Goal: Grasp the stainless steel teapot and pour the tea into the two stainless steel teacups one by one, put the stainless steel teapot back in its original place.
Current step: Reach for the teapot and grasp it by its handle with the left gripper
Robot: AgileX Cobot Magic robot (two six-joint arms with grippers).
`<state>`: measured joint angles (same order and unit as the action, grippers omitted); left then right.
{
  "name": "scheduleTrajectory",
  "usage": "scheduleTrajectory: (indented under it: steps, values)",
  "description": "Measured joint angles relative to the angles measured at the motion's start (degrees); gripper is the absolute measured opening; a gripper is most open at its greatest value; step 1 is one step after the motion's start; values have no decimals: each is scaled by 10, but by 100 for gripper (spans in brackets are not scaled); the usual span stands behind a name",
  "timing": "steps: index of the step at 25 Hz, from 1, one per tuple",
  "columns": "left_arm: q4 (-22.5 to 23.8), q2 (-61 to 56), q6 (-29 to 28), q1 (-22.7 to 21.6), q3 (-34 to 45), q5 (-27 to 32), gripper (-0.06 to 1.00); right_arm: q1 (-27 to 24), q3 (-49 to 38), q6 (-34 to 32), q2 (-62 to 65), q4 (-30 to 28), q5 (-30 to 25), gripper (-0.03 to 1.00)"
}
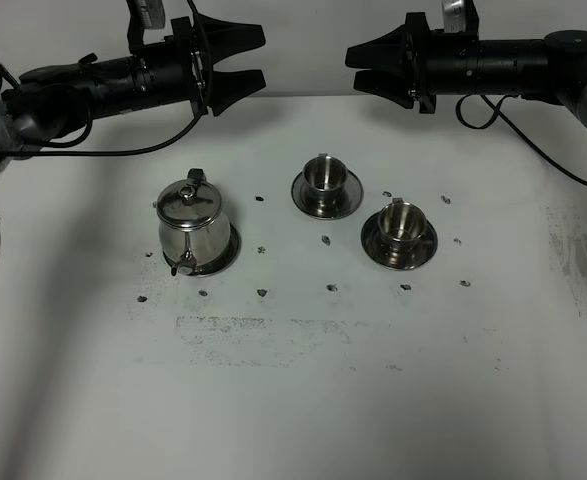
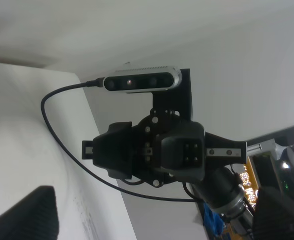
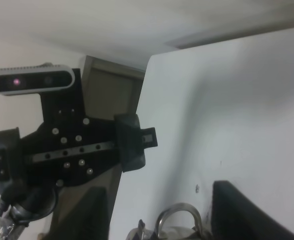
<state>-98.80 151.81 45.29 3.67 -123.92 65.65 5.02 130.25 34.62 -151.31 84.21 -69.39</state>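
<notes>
The stainless steel teapot [image 1: 193, 225] stands upright on its round saucer [image 1: 229, 252] at the left middle of the table, lid on, spout toward the front. The two stainless steel teacups [image 1: 325, 174] [image 1: 401, 220] stand on their saucers [image 1: 326, 205] [image 1: 399, 256] to its right. No tea shows. My left gripper [image 1: 249, 57] is open and empty, high above the table's back edge, behind the teapot. My right gripper [image 1: 361, 66] is open and empty, facing it, behind the cups. The right wrist view shows the teapot's loop handle [image 3: 177, 217] at the bottom edge.
The white table [image 1: 293, 380] carries small dark marks around the objects and a scuffed patch at the front middle. A black cable [image 1: 533, 140] hangs from the right arm over the back right. Each wrist view shows the opposite arm's gripper and camera [image 2: 141, 82] [image 3: 29, 80].
</notes>
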Motion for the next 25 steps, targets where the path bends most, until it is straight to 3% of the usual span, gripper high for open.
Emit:
scheduleTrajectory:
  steps: [11,15,18,23,25]
  values:
    - [0,0,2,0,0,-1,76,0,0,-1,0,0,0,45]
    - [13,0,30,-1,-10,-6,75,0,4,39,1,-7,0,45]
    - [112,-8,30,-2,-56,-24,71,0,37,68,7,-83,0,45]
    - [402,-28,-54,4,-178,-43,66,3,115,26,20,-297,-1,45]
    - [492,-36,-94,16,-201,-40,65,6,137,-12,21,-369,-2,45]
